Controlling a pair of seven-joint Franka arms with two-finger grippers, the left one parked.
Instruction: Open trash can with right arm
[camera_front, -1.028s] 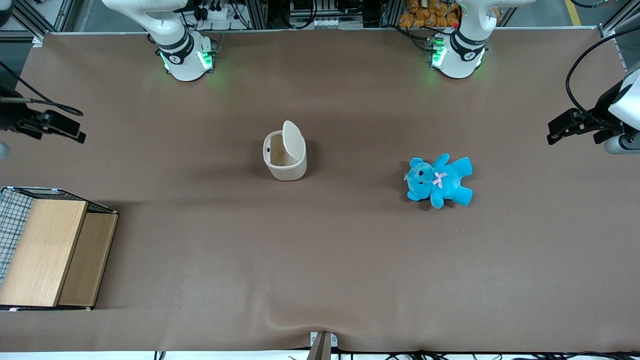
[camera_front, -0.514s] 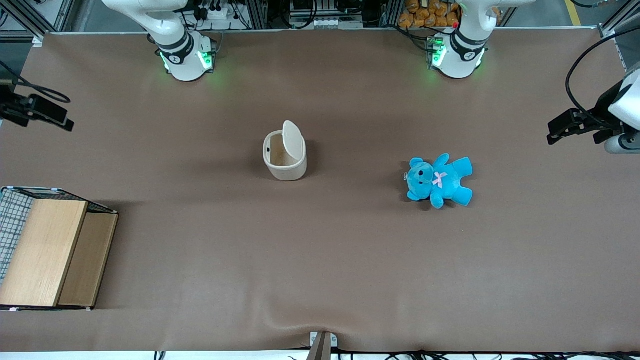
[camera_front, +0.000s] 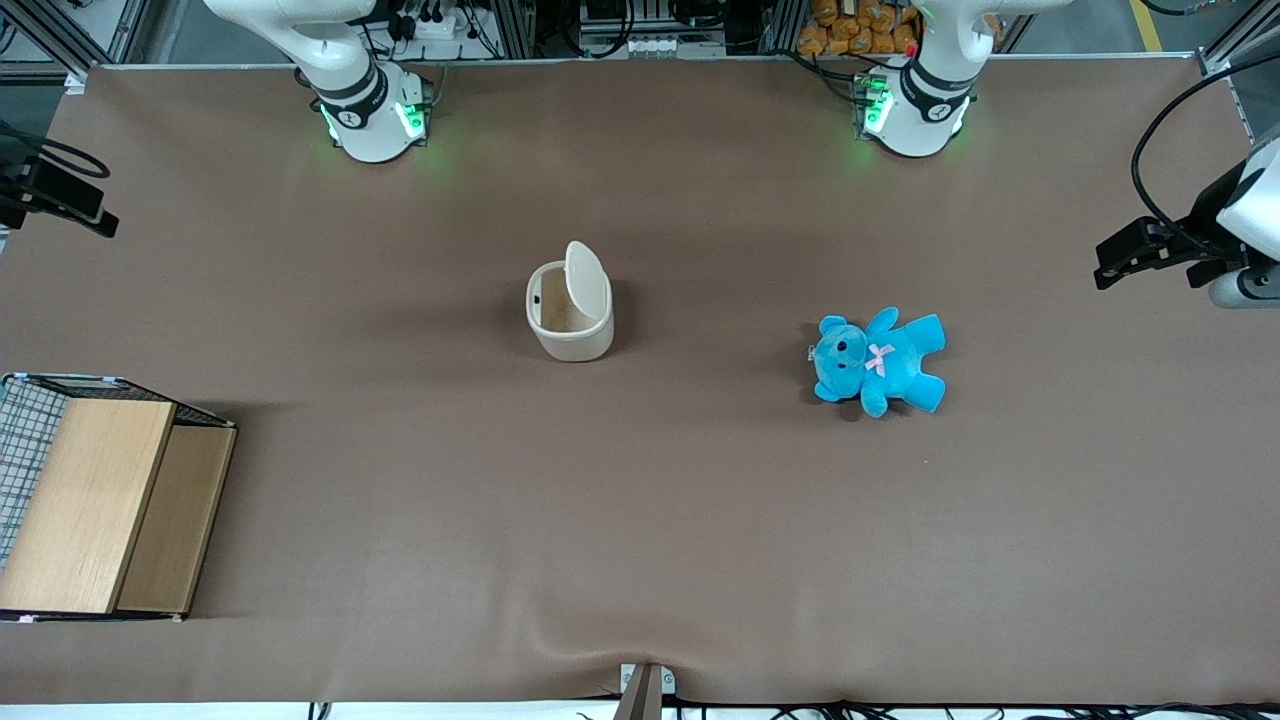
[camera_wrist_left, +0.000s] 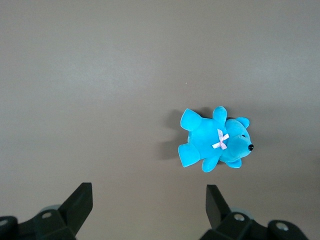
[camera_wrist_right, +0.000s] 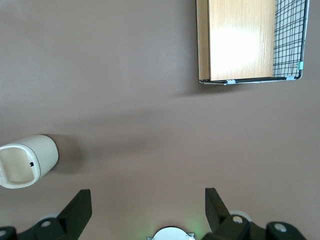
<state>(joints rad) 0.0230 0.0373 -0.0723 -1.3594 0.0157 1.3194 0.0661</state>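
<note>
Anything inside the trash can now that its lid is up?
Only bare cream inner wall and floor show inside the trash can; its raised lid hides part of the inside. The gripper hangs open toward the working arm's end of the table, holding nothing.

The front view looks steeply down over the whole table (camera_front: 640, 520). The right wrist view looks straight down from high up past its spread gripper (camera_wrist_right: 145, 210), sharing the trash can (camera_wrist_right: 25, 161) and basket (camera_wrist_right: 250, 40)
</note>
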